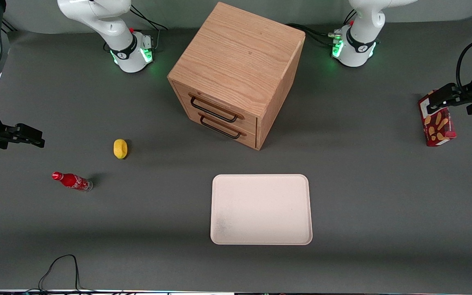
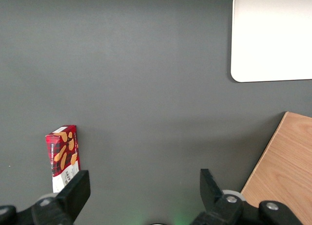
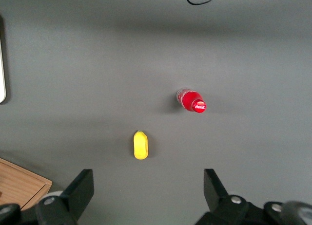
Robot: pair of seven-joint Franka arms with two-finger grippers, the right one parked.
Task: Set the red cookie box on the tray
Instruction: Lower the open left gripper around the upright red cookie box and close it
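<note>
At the working arm's end of the table [image 1: 367,196], the red cookie box [image 1: 437,123] lay flat on the mat, printed face up, well apart from the tray [image 1: 261,209]. Gripper [image 1: 434,98] hung above the box's label end, fingers spread wide, one finger [image 2: 75,188] over that end, nothing held: an approach pose, by my reading. Tray sat bare, nearer the front camera than the wooden drawer cabinet [image 1: 236,73], ready to receive.
</note>
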